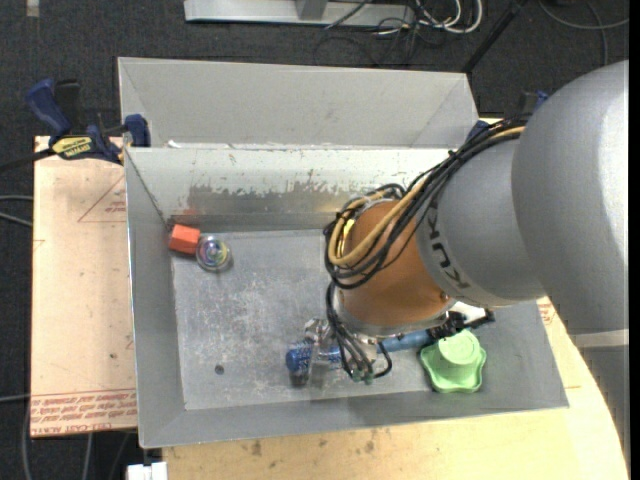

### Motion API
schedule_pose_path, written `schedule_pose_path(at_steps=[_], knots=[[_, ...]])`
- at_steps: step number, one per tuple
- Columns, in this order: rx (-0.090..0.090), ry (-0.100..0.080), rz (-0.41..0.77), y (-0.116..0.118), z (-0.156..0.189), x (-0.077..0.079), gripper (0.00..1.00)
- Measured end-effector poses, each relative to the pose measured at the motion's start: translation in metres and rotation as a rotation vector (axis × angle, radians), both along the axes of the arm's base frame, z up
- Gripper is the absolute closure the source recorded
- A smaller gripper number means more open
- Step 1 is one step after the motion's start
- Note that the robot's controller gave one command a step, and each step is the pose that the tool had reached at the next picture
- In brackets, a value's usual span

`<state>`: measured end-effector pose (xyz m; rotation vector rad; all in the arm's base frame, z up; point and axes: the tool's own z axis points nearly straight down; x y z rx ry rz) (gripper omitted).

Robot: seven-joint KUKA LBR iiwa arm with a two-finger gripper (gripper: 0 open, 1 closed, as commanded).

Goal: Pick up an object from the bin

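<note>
One grey metal bin (250,308) with sloped walls takes up the middle of the camera view; its floor is scuffed and largely bare. The silver-grey robot arm (560,198) enters from the view's right and bends down over the right half of the floor. An orange rounded cover (385,268) sits on its wrist, with black and yellow cables (350,233) looped across it.

Below the cover, the gripper (328,353) is low at the floor, close to the front wall and about midway along it. Wiring and metal parts crowd that spot, so whether the gripper is open or closed cannot be told.

Contents, in descending order:
- A light green lobed plastic piece (452,364) lies on the floor at the front right, just beside the wrist cover.
- An orange rectangular block (184,239) rests in the back left corner, against the foot of the rear wall.
- A small shiny clear ball (213,254) touches the block on its right side.
- A small blue object (298,361) lies at the front wall, right against the gripper on the view's left side. Its exact shape is unclear, and whether it is gripped cannot be told.
</note>
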<state>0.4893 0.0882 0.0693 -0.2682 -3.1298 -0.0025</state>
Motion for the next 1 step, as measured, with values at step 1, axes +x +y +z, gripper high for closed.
schedule_pose_path(at_steps=[1], knots=[[0.001,-0.008,0.024,0.0187,0.1961,-0.0093,1.00]])
